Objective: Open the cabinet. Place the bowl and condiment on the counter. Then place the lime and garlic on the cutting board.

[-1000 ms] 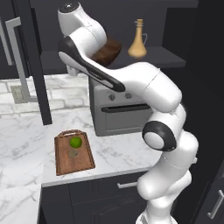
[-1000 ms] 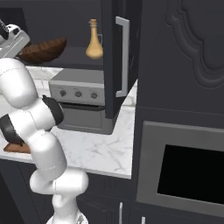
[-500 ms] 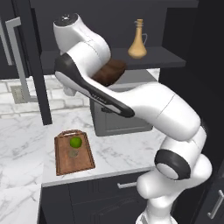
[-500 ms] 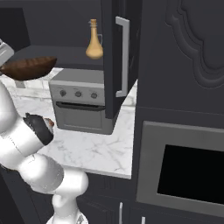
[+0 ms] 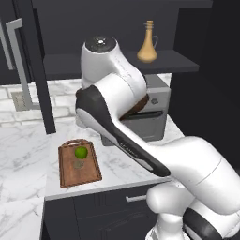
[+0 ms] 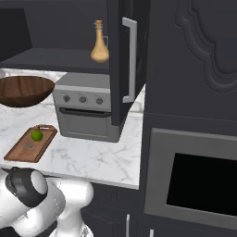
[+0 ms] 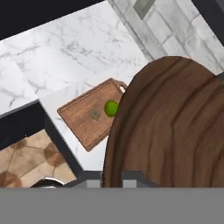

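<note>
My gripper (image 7: 110, 177) is shut on the rim of the dark wooden bowl (image 7: 175, 127), which hangs in the air above the counter (image 6: 92, 157). The bowl (image 6: 21, 90) floats left of a grey oven, below the cabinet shelf. From the left base view just a brown sliver of the bowl (image 5: 140, 105) shows behind my arm. The tan condiment (image 5: 147, 44) bottle stands on the shelf of the open cabinet (image 6: 118, 60). On the cutting board (image 5: 78, 164) lie the lime (image 5: 81, 152) and, beside it, the small garlic (image 7: 95, 115).
A grey countertop oven (image 6: 88, 113) sits under the cabinet shelf. The open cabinet doors with silver bar handles (image 5: 21, 61) jut out over the counter. A dark tall unit with a built-in oven (image 6: 199, 185) stands at the right.
My arm has swung the bowl off the cabinet shelf and lowered it to hang over the counter. The bottle, board, lime and garlic have stayed put.
</note>
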